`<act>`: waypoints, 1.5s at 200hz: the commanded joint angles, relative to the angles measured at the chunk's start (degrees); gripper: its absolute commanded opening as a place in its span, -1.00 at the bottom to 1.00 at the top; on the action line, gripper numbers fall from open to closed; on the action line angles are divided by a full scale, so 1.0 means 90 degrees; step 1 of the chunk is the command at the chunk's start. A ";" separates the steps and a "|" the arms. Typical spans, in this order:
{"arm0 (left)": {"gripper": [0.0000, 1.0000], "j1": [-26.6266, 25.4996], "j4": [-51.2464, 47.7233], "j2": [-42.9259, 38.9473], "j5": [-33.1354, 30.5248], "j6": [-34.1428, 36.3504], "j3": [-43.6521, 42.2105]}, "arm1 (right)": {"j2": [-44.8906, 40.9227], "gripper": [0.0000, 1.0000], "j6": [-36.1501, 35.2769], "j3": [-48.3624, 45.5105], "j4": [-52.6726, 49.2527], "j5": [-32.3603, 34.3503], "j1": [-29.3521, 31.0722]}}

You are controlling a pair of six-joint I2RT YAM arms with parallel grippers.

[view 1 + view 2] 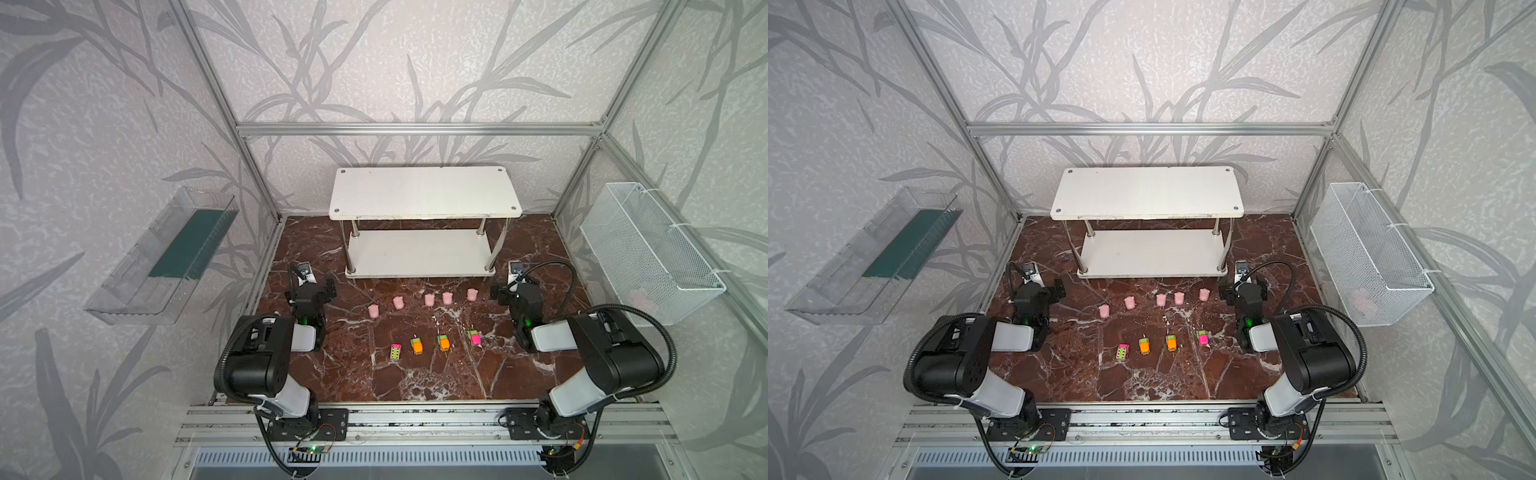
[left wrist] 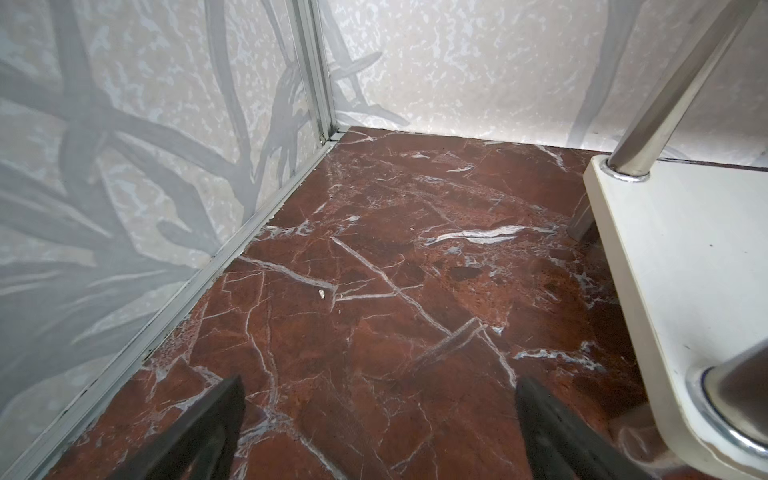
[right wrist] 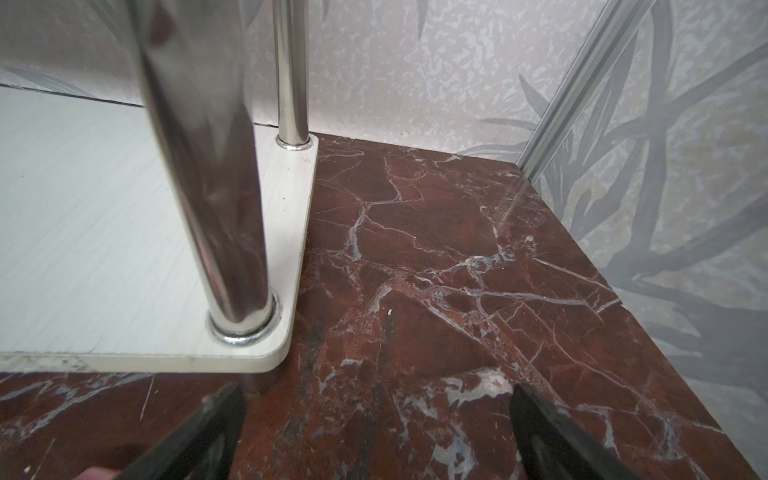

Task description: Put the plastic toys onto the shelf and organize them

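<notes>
Your left gripper [image 2: 378,388] and right gripper [image 3: 376,392] both have jaws wide apart, empty, by the shelf [image 1: 424,195], with pink cups [image 1: 429,299] and toy cars [image 1: 417,345] out front.

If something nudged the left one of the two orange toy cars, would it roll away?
Probably, if pushed lengthwise, though wheels on the orange car are too small to see. It looks tiny and plastic, so likely light and easily knocked. The glossy marble tabletop may let it skid.

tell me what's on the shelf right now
Nothing shows on the shelf: top board bare, lower board bare. The lower board's back is in view below the top board.
</notes>
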 commanded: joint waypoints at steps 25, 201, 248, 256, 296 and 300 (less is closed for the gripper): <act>0.99 0.0003 -0.0012 0.0062 0.0077 0.0126 0.0117 | 0.0045 0.98 -0.0029 -0.0025 0.0200 0.0020 0.0017; 0.99 0.0007 -0.0016 0.0056 0.0092 0.0116 0.0110 | 0.0045 0.98 -0.0031 -0.0025 0.0200 0.0017 0.0016; 0.99 0.0018 -0.0034 0.0063 0.0101 0.0107 0.0125 | 0.0037 0.98 -0.0017 -0.0011 0.0161 0.0010 0.0015; 0.99 0.0013 -0.0025 0.0056 0.0101 0.0107 0.0126 | 0.0035 0.98 -0.0016 -0.0011 0.0161 0.0015 0.0015; 0.97 0.0001 -0.0528 -0.0563 -0.0157 0.0058 0.0123 | -0.0524 0.98 -0.0022 0.0165 -0.0673 0.0228 0.0059; 0.97 -0.0003 -0.0763 -0.0724 -0.0221 0.0036 0.0173 | -0.0670 0.99 -0.0029 0.0244 -0.0901 0.0228 0.0063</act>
